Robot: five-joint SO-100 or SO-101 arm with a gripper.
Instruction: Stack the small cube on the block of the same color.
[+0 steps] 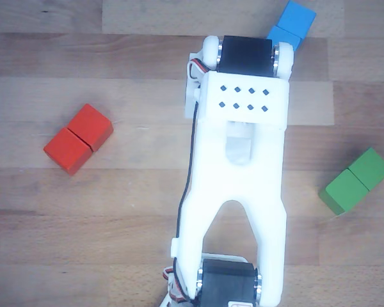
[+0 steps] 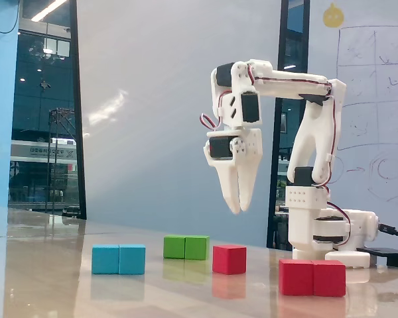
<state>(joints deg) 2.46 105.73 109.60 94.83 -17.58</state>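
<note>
Fixed view: the gripper (image 2: 237,207) is seen hanging in the centre of the frame, pointed down, well above the table (image 2: 46,278). The jaws appear pressed nearly together, with only a thin dark line between them; nothing is pinched.

The small cube (image 2: 229,258) is found on the table in the lower centre of the frame, almost directly beneath the fingertips, untouched. The block (image 2: 312,277) lies in the lower right, nearer the camera, apart from the cube and bare on top. A green double block (image 2: 186,247) sits just left of the cube, and a blue double block (image 2: 119,258) further left.

Other view, looking down: the arm fills the middle of the frame and the small cube is hidden beneath it. The block (image 1: 78,139) shows at centre left, the green double block (image 1: 355,181) at right, the blue double block (image 1: 292,24) at the top edge.

Step judged in hand: approach to the small cube, pick not yet begun. The next move calls for the jaws to be spread, then lowered straight onto the cube so its side faces are straddled; the green neighbour should be cleared.
</note>
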